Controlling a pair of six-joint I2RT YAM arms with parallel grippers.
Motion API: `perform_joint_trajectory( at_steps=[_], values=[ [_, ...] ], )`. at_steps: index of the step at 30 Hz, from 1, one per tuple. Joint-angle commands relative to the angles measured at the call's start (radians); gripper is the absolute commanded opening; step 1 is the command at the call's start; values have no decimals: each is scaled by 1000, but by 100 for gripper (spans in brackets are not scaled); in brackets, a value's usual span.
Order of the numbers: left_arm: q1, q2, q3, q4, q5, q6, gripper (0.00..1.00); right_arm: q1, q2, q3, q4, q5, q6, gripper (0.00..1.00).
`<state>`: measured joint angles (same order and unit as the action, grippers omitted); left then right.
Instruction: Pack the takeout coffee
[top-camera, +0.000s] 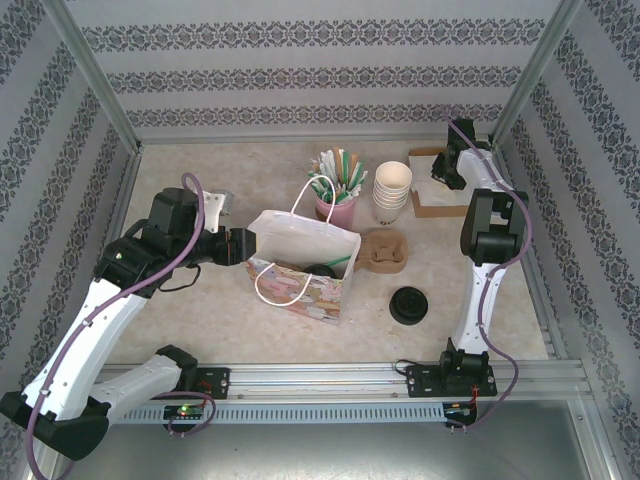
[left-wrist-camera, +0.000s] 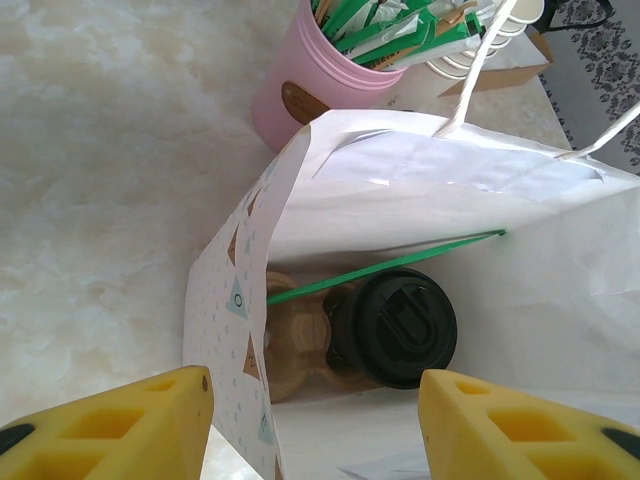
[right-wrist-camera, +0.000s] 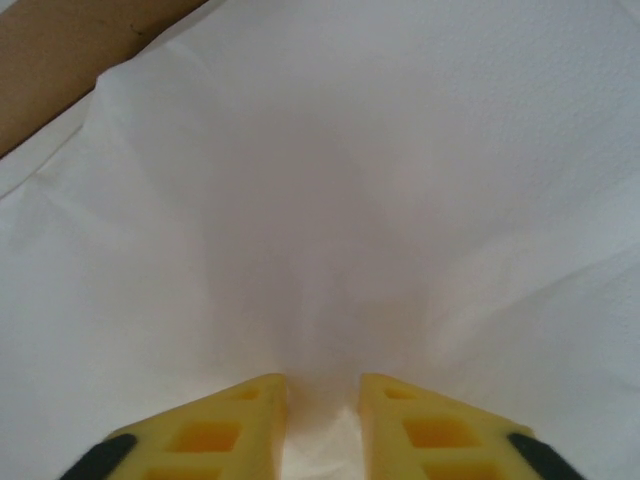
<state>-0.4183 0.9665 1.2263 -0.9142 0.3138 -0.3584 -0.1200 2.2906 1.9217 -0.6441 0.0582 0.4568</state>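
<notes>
The takeout coffee (left-wrist-camera: 405, 325), a cup under a black lid, sits at the bottom of the white paper bag (left-wrist-camera: 450, 200) in a brown pulp carrier (left-wrist-camera: 295, 345), with a green stick (left-wrist-camera: 380, 268) lying across. From above its lid (top-camera: 322, 268) peeks out of the bag (top-camera: 300, 285). My left gripper (left-wrist-camera: 312, 390) is open astride the bag's left wall, one finger outside, one inside; it is at the bag's left rim (top-camera: 248, 246). My right gripper (top-camera: 441, 170) is at the back right, its fingers (right-wrist-camera: 323, 385) closing on a white napkin (right-wrist-camera: 330, 200).
A pink cup of sachets (top-camera: 335, 205) and a stack of cream paper cups (top-camera: 392, 190) stand behind the bag. A spare brown carrier (top-camera: 385, 250) and a loose black lid (top-camera: 410, 305) lie to its right. The napkins rest in a cardboard box (top-camera: 432, 207).
</notes>
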Motion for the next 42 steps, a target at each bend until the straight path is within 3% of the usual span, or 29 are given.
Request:
perform_joint_trajectory(
  at_steps=[1, 5, 13, 23, 30, 37, 42],
  values=[
    [-14, -12, -11, -9, -10, 4, 57, 10, 11, -4, -12, -37, 1, 17],
    [-14, -10, -14, -9, -11, 4, 57, 11, -5, -9, -5, -55, 9, 0],
    [-14, -12, -8, -12, -20, 7, 57, 11, -144, -73, 55, -100, 18, 0],
    [-13, -16, -3, -11, -32, 6, 57, 20, -407, -204, 111, -25, -36, 0],
    [-14, -18, 6, -13, -37, 4, 57, 40, -608, -304, 158, -49, -47, 0],
    [-13, -13, 7, -9, -42, 15, 57, 171, -849, -339, 167, -38, -105, 0],
    [-14, -4, 16, -7, -52, 23, 57, 341, -1010, -299, 178, 3, -168, 0]
  ],
)
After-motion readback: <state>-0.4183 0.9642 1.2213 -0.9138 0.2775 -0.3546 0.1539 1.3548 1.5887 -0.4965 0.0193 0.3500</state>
